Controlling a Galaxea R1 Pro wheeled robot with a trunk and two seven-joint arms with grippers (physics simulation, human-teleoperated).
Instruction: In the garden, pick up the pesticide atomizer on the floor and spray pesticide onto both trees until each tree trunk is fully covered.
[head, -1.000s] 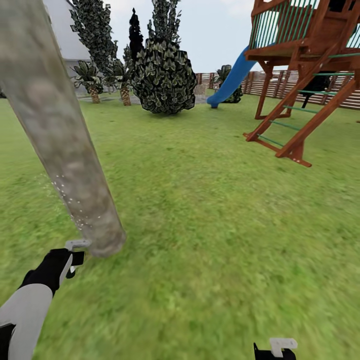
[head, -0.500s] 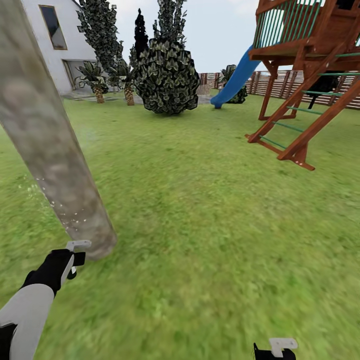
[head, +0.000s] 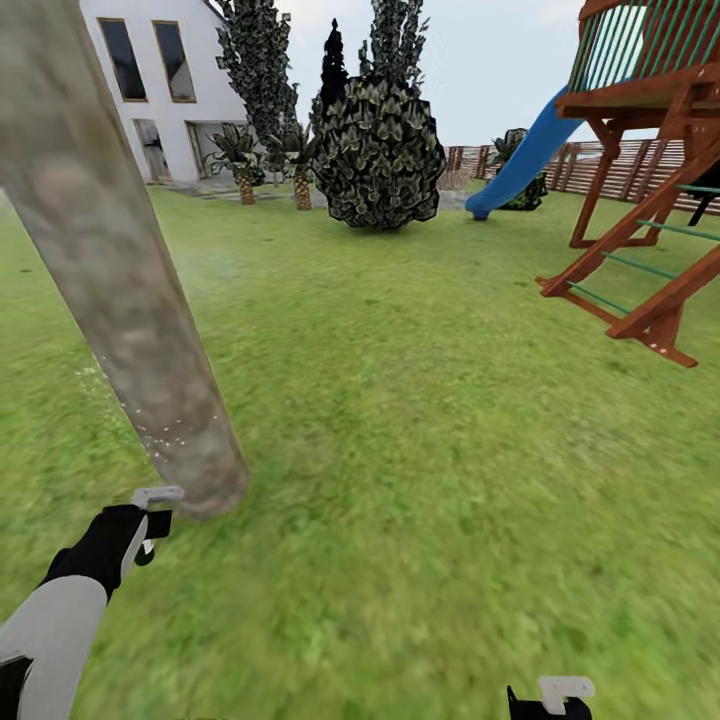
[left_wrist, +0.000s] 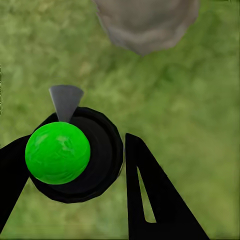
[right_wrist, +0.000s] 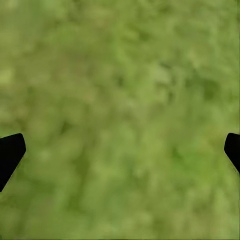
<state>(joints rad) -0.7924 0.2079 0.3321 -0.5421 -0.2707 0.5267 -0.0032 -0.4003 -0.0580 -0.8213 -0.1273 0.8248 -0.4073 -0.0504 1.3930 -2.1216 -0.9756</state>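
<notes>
Our left gripper (head: 150, 520) pinches the sprayer (left_wrist: 70, 152), its nozzle facing the trunk (head: 120, 290) just ahead and slightly right.

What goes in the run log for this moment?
left gripper: holding sprayer | aimed: trunk base | droplets: low on bark | right gripper: open, over grass

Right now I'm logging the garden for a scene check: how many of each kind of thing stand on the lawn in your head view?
Thick bare tree trunk: 1
Round leafy shrub: 1
Small palms: 2
Wooden play tower: 1
Blue slide: 1
Total: 6
</notes>
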